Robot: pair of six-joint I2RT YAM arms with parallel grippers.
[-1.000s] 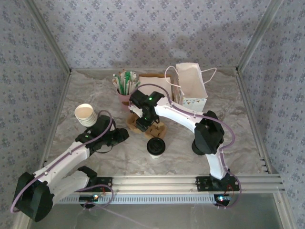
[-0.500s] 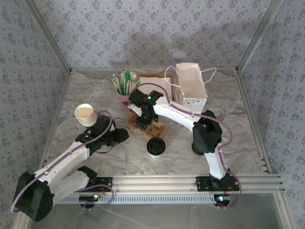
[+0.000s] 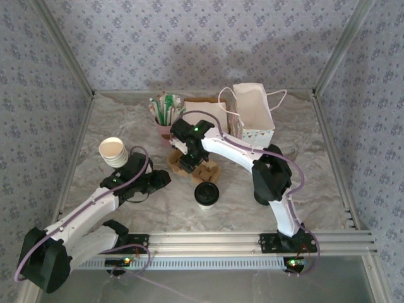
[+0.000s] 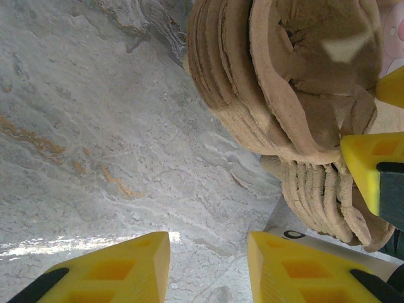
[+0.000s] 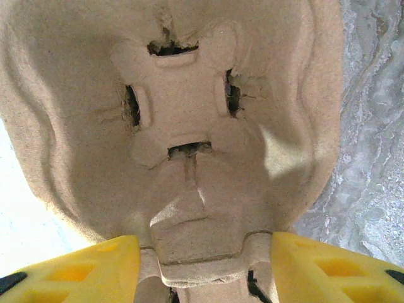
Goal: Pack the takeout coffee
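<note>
Takeout coffee stands upright, long axis vertical, lidded end up.

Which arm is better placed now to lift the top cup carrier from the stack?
Right. The right gripper straddles the middle of the top cup carrier; the left gripper hangs open over table beside the stack.

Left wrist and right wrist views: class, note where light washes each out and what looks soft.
Left wrist view: a white glare streak crosses the marble table above the left claw, its yellow fingers soft-edged. Right wrist view: the lower left edge burns to white beside the pulp carrier, whose moulded centre is sharp.
</note>
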